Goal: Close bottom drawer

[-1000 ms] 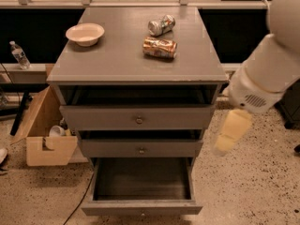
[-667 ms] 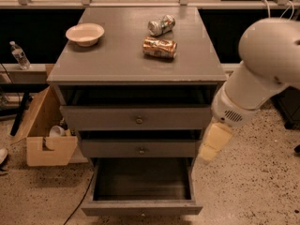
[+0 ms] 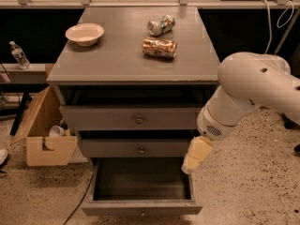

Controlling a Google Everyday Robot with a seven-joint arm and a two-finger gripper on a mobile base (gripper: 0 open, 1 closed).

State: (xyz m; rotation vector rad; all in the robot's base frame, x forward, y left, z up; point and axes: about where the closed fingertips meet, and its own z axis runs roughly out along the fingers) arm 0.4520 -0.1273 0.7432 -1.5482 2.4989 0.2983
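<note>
Gripper low beside the open bottom drawer; closing not yet begun.
Camera view: the gripper hangs at the drawer's right side, near its back, and I cannot tell whether it is open or closed. The bottom drawer stands pulled well out of the cabinet, its box showing. Nothing touches its front, so I judge the whole push is left.

Grey bottom drawer, wide open; gripper above its side wall.
</note>
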